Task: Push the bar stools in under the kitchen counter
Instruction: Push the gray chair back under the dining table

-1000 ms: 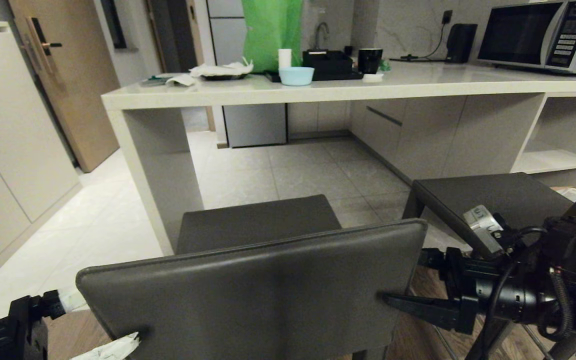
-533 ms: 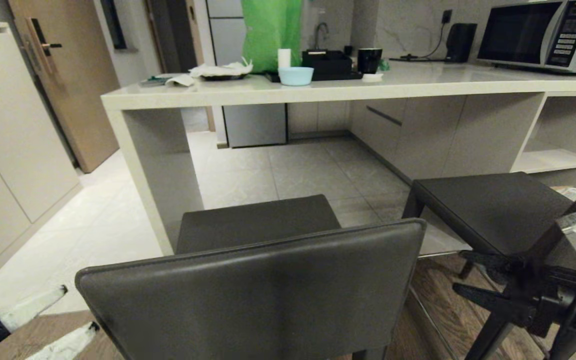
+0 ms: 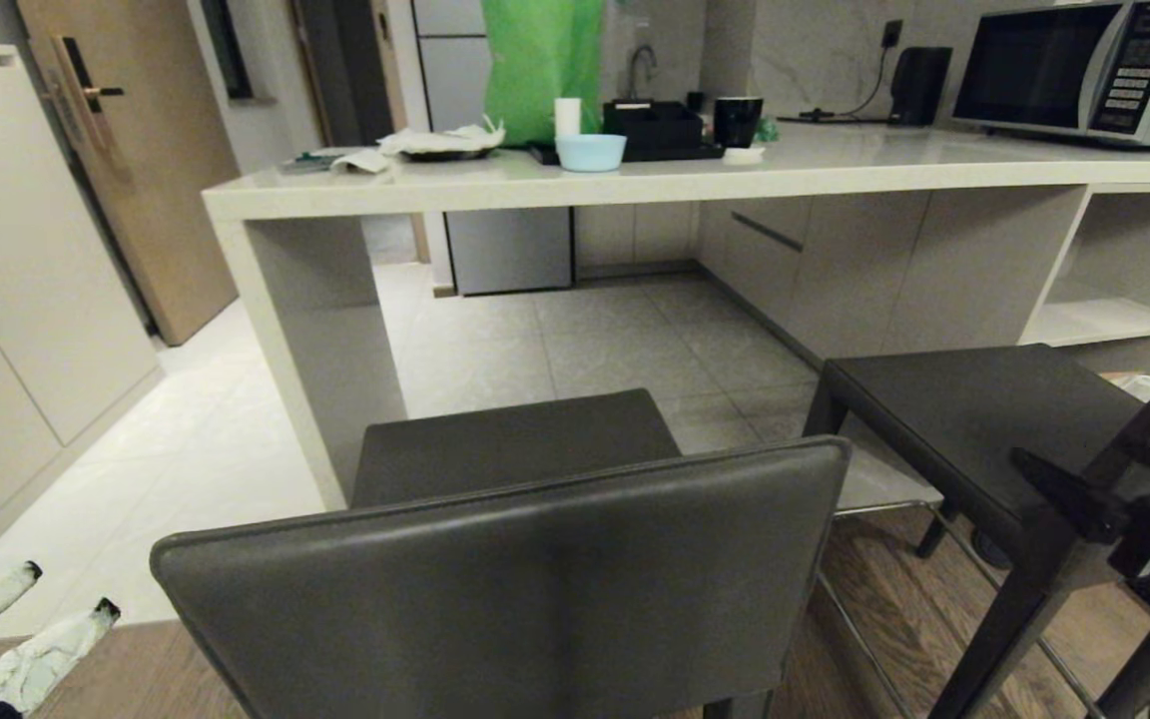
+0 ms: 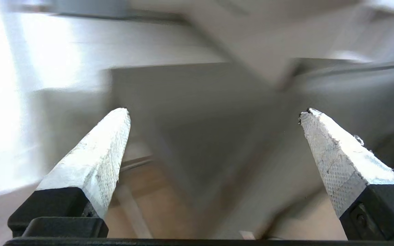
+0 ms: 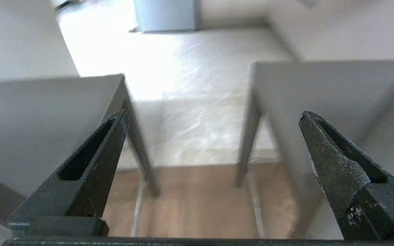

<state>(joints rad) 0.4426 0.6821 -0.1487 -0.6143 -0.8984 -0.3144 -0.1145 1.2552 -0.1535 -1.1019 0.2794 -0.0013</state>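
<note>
Now both end effectors, left (image 3: 26,609) and right (image 3: 1084,499), have drawn back from the near stool (image 3: 505,559), jaws wide and empty, leaving both stools, the far one (image 3: 964,409) included, short of the desk (image 3: 655,180), unpushed.

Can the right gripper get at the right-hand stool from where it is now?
Probably yes: the right gripper hangs open beside the right-hand stool at its near corner, with nothing between them.
</note>
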